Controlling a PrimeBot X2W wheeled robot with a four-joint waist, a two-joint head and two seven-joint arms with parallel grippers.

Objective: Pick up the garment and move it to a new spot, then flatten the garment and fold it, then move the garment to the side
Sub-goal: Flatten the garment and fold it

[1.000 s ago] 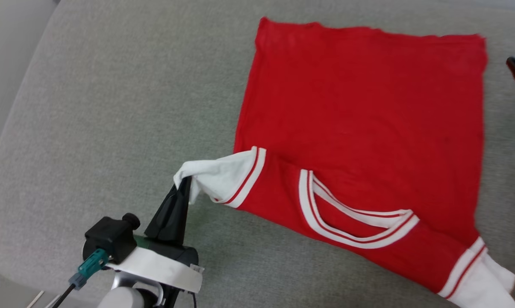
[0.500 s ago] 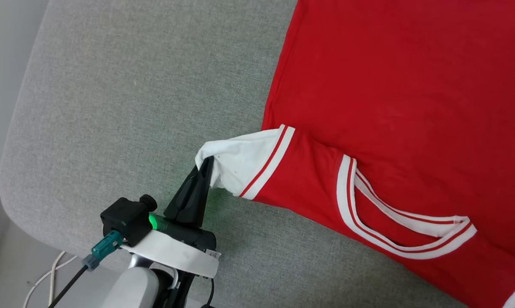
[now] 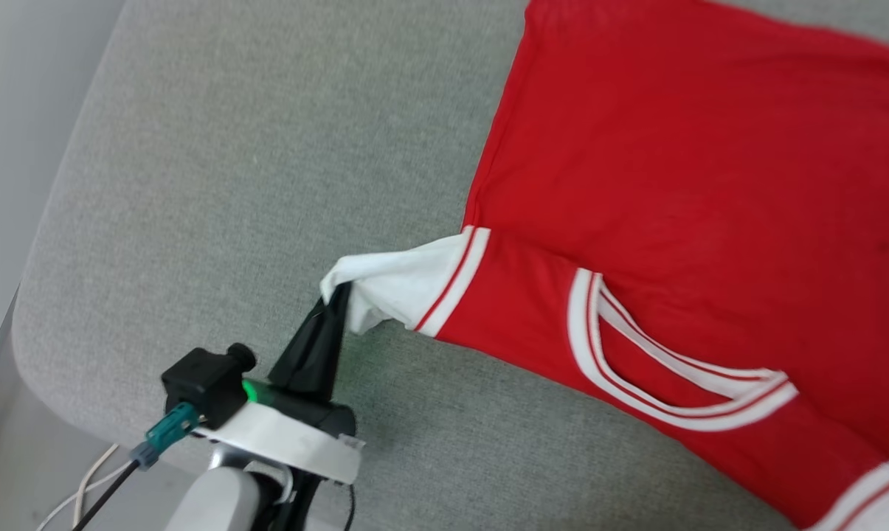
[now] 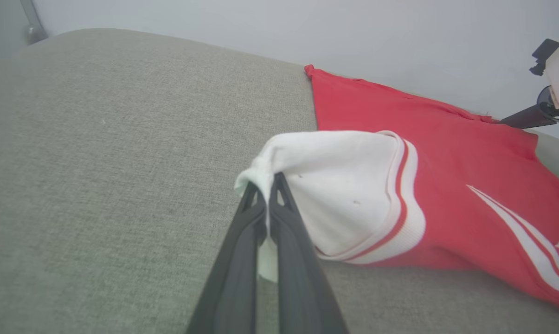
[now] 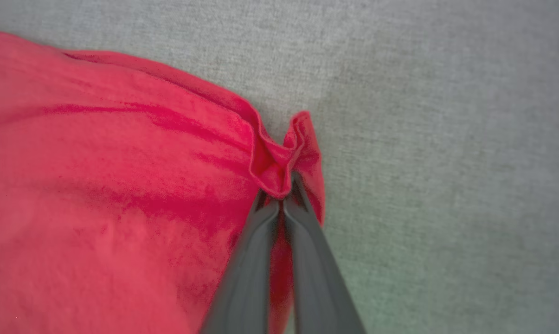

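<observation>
Closing was the real change. The right gripper (image 5: 281,197), open beside the garment (image 3: 673,162) a second before, had brought its two dark fingers (image 5: 256,260) fully together on a corner of the red hem. The cloth there was puckered into a small fold between the tips. The head camera had swung too, so the scene sat differently in its view, while the garment lay much as before.

Nearest the robot, on the left, the left gripper (image 3: 335,295) was clamped tight on the end of the white sleeve (image 3: 400,284). It had drawn the cloth up into a peak above the grey cushion (image 3: 230,184). A green light (image 3: 251,389) glowed at the base of its fingers, and thin cables (image 3: 82,494) trailed past the cushion's near left edge.

Right of the sleeve, past its red-and-white striped band, the V-neck trim (image 3: 636,369) lay flat. The second sleeve (image 3: 876,498) lay at the near right.

Farther off, the garment's plain red body spread smooth over the right half of the cushion.

At the far right hem corner the right gripper reached in from the right, with a pale wall (image 4: 260,28) behind it.
</observation>
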